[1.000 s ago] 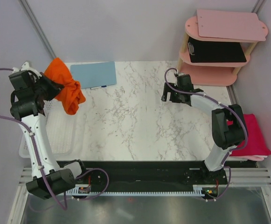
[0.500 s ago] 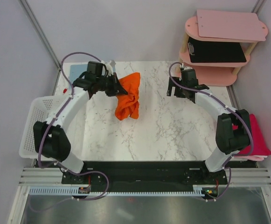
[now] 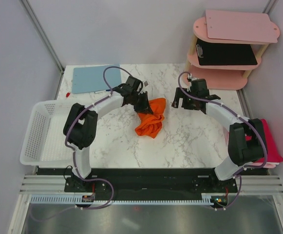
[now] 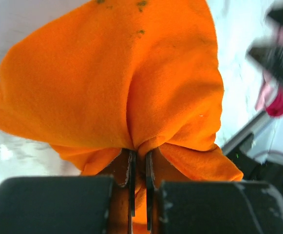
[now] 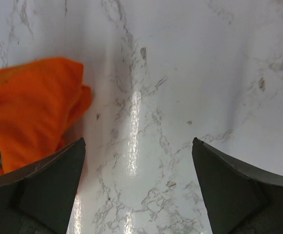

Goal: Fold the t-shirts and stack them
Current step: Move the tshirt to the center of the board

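The orange t-shirt hangs bunched from my left gripper over the middle of the marble table, its lower part resting on the top. The left wrist view shows the jaws shut on a fold of the orange t-shirt. My right gripper is open and empty, just right of the shirt, low over the table. The right wrist view shows the orange t-shirt at the left and bare marble between the spread fingers. The magenta-pink t-shirt lies folded off the table's right edge.
A light-blue clipboard lies at the back left. A white basket stands at the left edge. A pink shelf with a pale pink board and a dark clipboard stands at the back right.
My left gripper has carried the orange t-shirt from above the basket at the far left rightwards to the table's middle and lowered it. My right gripper has hardly moved.
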{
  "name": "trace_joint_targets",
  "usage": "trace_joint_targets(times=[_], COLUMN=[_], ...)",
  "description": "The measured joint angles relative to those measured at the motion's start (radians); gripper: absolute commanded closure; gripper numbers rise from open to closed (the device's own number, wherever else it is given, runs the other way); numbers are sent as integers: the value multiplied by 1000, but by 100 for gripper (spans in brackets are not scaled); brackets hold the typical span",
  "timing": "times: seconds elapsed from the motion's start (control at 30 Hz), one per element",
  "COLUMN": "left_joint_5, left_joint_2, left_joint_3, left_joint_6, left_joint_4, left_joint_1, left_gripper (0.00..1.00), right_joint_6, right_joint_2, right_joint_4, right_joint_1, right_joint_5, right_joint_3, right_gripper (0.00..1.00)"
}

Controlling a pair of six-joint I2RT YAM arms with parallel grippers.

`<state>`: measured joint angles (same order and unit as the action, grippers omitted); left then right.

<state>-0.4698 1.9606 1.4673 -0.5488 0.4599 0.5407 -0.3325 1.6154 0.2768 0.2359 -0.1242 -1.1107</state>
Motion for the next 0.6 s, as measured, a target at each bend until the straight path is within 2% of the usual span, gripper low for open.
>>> trace_joint_targets(times=[0.1,0.13,0.2,0.33,0.37,0.4,0.6], left_joint_5=[43,53,72,100,109,122,156], left_joint_2=[0,0,0,0,0,-2,-23], left_joint_3=[0,0,0,-2,-4,-10,-63], left_joint_6=[-14,-18,-25,-43,-48,-51,-58], left_joint_4=[-12,-14,-21,-23,-24,-27,-23], left_joint_1=[-51,-75,-125,-231,-252,-267,-272], left_gripper=[98,84,72,15,13,2,0], right_joint_6=[-16,-21,-31,-63,-70,-83,-158], right_joint_2=[0,0,0,1,2,5,85], right_joint_4=[-14,-21,-43,-111,-127,-148,-295], right_joint_1=[20,31,63,146,163,183,283], right_joint_5=[-66,-83,-122,-185,-196,-210,-259], right_joint_3=[55,66,88,117,121,123,123], right_gripper=[2,2,2,2,2,2,2])
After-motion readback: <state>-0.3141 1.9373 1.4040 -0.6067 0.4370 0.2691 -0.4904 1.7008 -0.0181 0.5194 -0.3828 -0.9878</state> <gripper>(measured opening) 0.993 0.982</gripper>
